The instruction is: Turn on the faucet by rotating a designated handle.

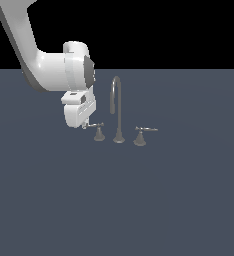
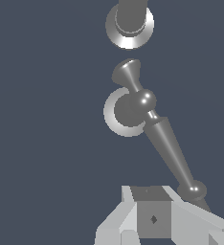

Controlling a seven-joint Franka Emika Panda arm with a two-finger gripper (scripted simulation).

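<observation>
The faucet has a tall gooseneck spout [image 1: 117,107] on a flared base, which also shows in the wrist view [image 2: 129,24]. The handle [image 1: 98,131], the smaller, dimmer lever, stands on the exterior view's left of the spout. In the wrist view its cone base [image 2: 127,111] carries a thin rod [image 2: 169,146] ending in a knob. My gripper [image 1: 85,125] is at the outer end of that rod. In the wrist view my gripper [image 2: 152,210] shows no gap between its fingers, and the rod's knob lies right beside them. Nothing is held.
The larger, brighter lever handle [image 1: 140,136] stands on the exterior view's right of the spout. My white arm [image 1: 54,70] comes down from the upper left. The fixture sits on a flat dark grey-blue floor [image 1: 139,200].
</observation>
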